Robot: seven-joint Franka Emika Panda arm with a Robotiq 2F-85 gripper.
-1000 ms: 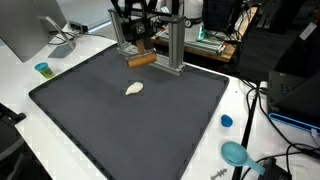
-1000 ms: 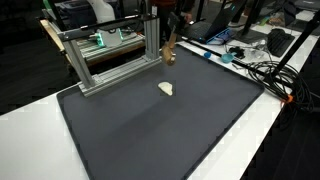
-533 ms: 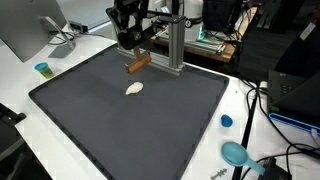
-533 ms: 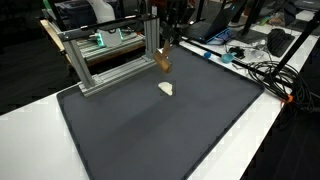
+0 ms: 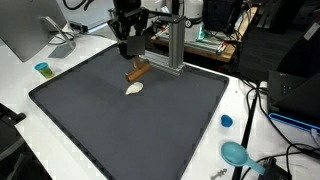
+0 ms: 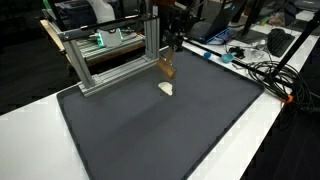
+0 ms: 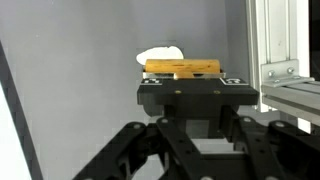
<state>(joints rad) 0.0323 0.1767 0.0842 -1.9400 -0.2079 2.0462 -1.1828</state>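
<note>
My gripper [image 5: 133, 58] hangs over the far part of the dark mat [image 5: 110, 130], shut on a wooden roller [image 5: 138, 72]. The roller sticks out below the fingers, tilted, just above a small white lump [image 5: 134, 88] that lies on the mat. In an exterior view the roller [image 6: 168, 68] hovers right above the white lump [image 6: 167, 88], under the gripper [image 6: 171, 52]. In the wrist view the roller [image 7: 185, 68] lies crosswise between the jaws of the gripper [image 7: 190, 80], with the white lump [image 7: 160, 55] just beyond it.
An aluminium frame [image 5: 172, 45] stands at the mat's far edge, close beside the gripper; in the other exterior view this frame [image 6: 110, 62] is seen too. A small blue cup [image 5: 42, 69], a blue cap [image 5: 226, 121], a teal scoop [image 5: 236, 153] and cables [image 6: 265, 70] lie on the white table.
The gripper has come down and moved away from the frame with the roller, which now hangs just above the white lump. The lump has not moved.
</note>
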